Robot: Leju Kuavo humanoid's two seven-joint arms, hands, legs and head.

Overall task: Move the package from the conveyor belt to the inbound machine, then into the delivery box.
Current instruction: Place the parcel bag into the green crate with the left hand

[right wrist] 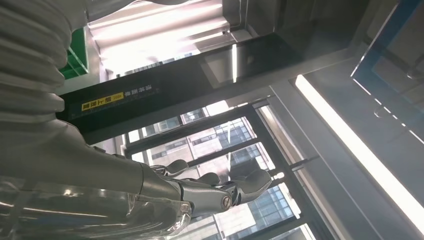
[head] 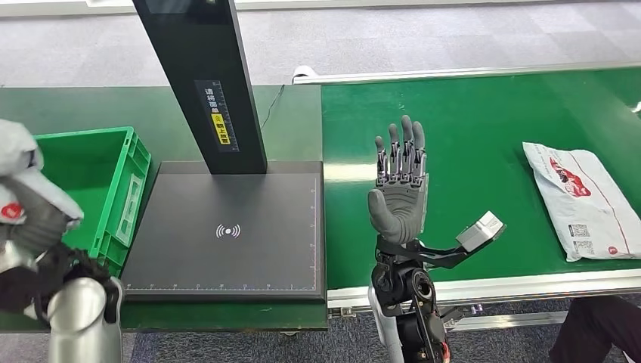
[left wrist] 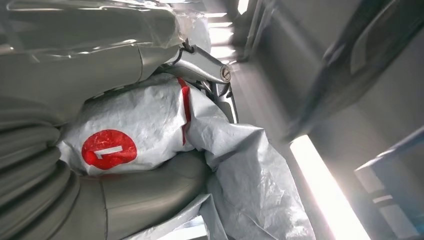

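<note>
Two grey-white plastic mailer packages show: one crumpled soft package with a red round logo (left wrist: 109, 150) is clutched in the left hand (head: 30, 204), beside the green plastic delivery box (head: 113, 162); another flat mailer with red print (head: 586, 200) lies on the green conveyor belt (head: 469, 128). Judging by its wrinkles, the held one is light, limp and slippery, best gripped around its bunched middle. The right hand (head: 399, 185) is raised, fingers spread, holding nothing, near the black inbound machine platform (head: 227, 249).
</note>
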